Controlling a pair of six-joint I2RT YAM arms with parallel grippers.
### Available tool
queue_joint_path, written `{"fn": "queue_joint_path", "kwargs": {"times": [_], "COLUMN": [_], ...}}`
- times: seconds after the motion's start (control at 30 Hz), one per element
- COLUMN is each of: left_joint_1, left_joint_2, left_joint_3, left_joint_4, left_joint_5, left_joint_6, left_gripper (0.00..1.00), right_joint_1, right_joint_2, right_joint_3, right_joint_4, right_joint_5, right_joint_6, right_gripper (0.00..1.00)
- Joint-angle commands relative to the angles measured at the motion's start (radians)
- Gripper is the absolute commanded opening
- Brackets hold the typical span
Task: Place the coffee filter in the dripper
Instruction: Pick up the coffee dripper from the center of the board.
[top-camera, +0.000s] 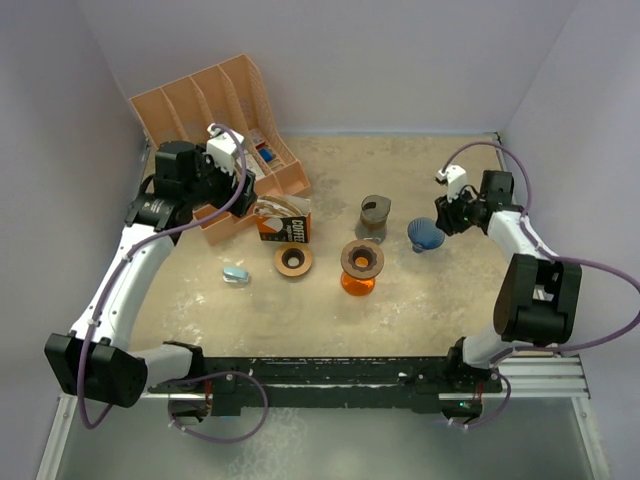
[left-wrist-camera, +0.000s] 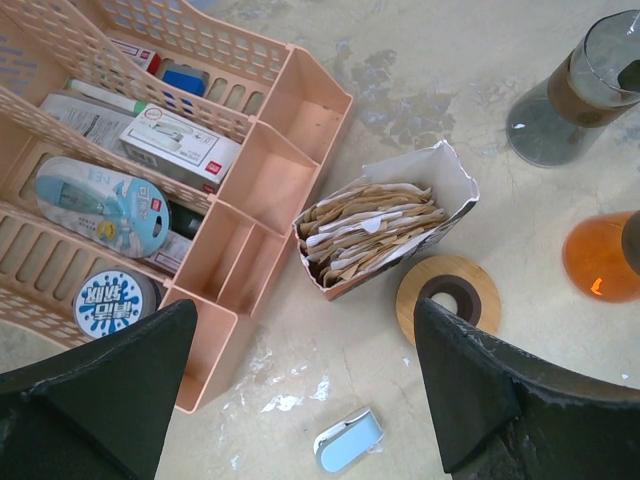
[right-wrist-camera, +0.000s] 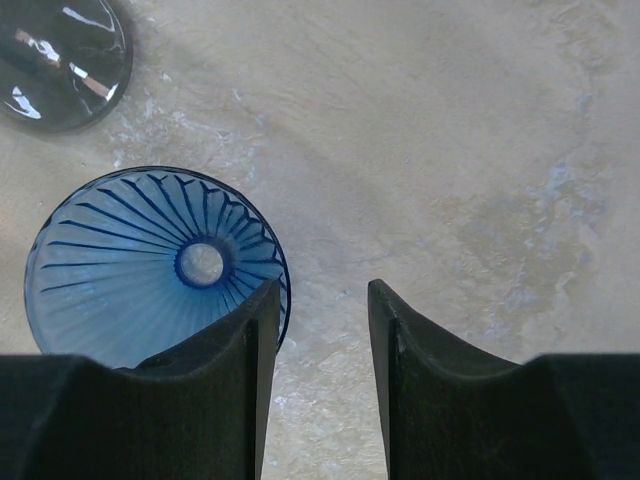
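A mottled beige tabletop (top-camera: 450, 300) is enclosed by pale lilac walls (top-camera: 400, 60). The coffee filters (left-wrist-camera: 370, 225) are kept in a box (left-wrist-camera: 450, 185) left of centre, under the wide-spread left gripper (left-wrist-camera: 305, 310). At right, the blue dripper (right-wrist-camera: 130, 260) is overlapped at its rim by the right gripper (right-wrist-camera: 322, 290), whose fingers are narrowed with a gap left between them.

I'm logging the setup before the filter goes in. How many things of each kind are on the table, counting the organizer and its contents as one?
Glass vessels: 2, the grey glass vessel and the orange glass vessel
Blue dripper: 1
Box of paper filters: 1
Wooden ring: 1
Small blue-and-white item: 1
Pink organizer: 1
Total: 7
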Motion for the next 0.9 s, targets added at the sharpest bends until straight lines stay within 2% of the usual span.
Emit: {"fn": "queue_joint_path", "kwargs": {"times": [0.0,0.27,0.57,0.7,0.8,0.87], "left_joint_1": [0.006,0.006,-0.003,-0.069,-0.155,-0.191], "left_joint_2": [0.009,0.011,0.015,0.043,0.068,0.09], "left_joint_3": [0.043,0.046,0.046,0.061,0.081,0.101], "left_joint_4": [0.038,0.031,0.04,0.009,-0.037,-0.063], "left_joint_5": [0.037,0.031,0.038,-0.02,-0.072,-0.054], "left_joint_6": [0.008,0.008,0.019,0.077,0.157,0.186], "left_gripper": [0.87,0.87,0.87,0.86,0.85,0.85], "right_joint_1": [0.01,0.027,0.03,0.029,0.029,0.029], "right_joint_2": [0.039,0.087,0.075,0.06,0.044,0.03], "right_joint_3": [0.056,0.072,0.054,0.075,0.116,0.151], "right_joint_4": [-0.048,-0.068,-0.078,-0.105,-0.166,-0.218], "right_joint_5": [-0.047,-0.087,-0.104,-0.105,-0.125,-0.143], "right_joint_6": [-0.028,-0.034,-0.035,-0.042,-0.059,-0.077], "right_gripper": [0.42,0.33,0.11,0.0,0.0,0.0]}}
